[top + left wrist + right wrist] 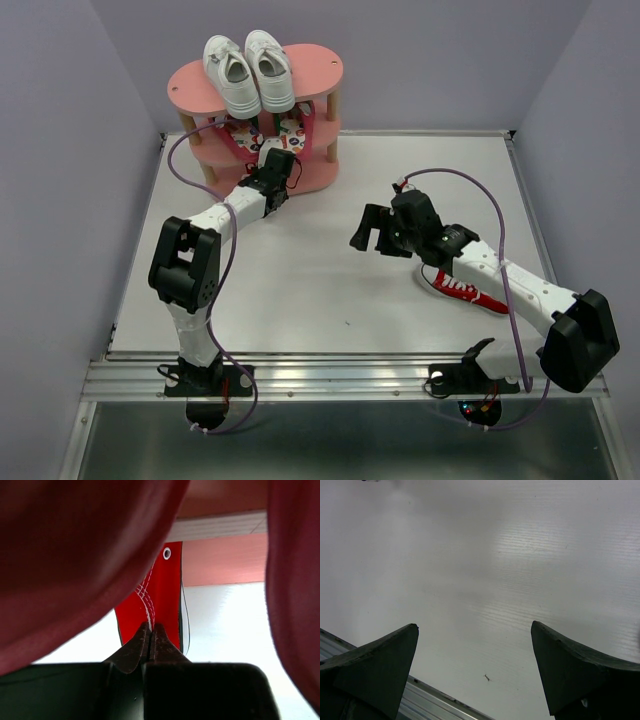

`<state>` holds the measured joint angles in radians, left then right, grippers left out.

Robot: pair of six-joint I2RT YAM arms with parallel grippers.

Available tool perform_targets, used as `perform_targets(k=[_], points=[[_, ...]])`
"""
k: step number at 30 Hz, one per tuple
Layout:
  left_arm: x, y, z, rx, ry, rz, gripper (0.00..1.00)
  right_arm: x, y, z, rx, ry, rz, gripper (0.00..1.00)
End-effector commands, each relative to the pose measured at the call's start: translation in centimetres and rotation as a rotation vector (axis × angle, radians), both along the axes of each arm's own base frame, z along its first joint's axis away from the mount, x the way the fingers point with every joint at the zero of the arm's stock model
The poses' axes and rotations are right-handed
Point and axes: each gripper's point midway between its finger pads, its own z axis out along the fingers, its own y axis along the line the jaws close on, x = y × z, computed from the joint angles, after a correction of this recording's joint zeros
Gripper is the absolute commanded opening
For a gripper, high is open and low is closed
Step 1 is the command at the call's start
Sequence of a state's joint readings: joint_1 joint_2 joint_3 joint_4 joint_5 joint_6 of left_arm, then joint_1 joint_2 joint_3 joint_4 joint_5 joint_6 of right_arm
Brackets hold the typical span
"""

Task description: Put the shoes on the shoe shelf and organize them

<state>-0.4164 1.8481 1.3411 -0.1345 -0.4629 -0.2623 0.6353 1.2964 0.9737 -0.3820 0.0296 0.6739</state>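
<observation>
The pink shoe shelf (318,70) stands at the table's back left. Two white sneakers (248,70) lie on its top board. The patterned flip-flops (240,132) show on the middle board. My left gripper (272,153) reaches in at the shelf's lower part; in the left wrist view it (150,628) is shut on the red fabric of a red canvas sneaker (162,592), with a pink board (225,560) behind. The other red sneaker (466,290) lies on the table under my right arm. My right gripper (366,232) is open and empty above the table (475,627).
Lilac walls enclose the table on three sides. A metal rail (340,375) runs along the near edge and also shows in the right wrist view (425,702). Blurred dark red shapes (65,555) fill the left wrist view close to the lens.
</observation>
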Motion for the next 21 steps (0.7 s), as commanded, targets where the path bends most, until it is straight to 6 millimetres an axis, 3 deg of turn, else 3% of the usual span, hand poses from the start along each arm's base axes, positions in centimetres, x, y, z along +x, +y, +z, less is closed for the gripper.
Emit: perform_targets(k=[1, 21], points=[[-0.9, 3.6, 0.5, 0.078, 0.003, 0.103, 0.0, 0.5, 0.3, 2.6, 0.048, -0.059, -0.004, 1.0], [0.6, 4.7, -1.3, 0.08, 0.065, 0.076, 0.0, 0.2, 0.1, 2.7, 0.056, -0.057, -0.01, 1.0]])
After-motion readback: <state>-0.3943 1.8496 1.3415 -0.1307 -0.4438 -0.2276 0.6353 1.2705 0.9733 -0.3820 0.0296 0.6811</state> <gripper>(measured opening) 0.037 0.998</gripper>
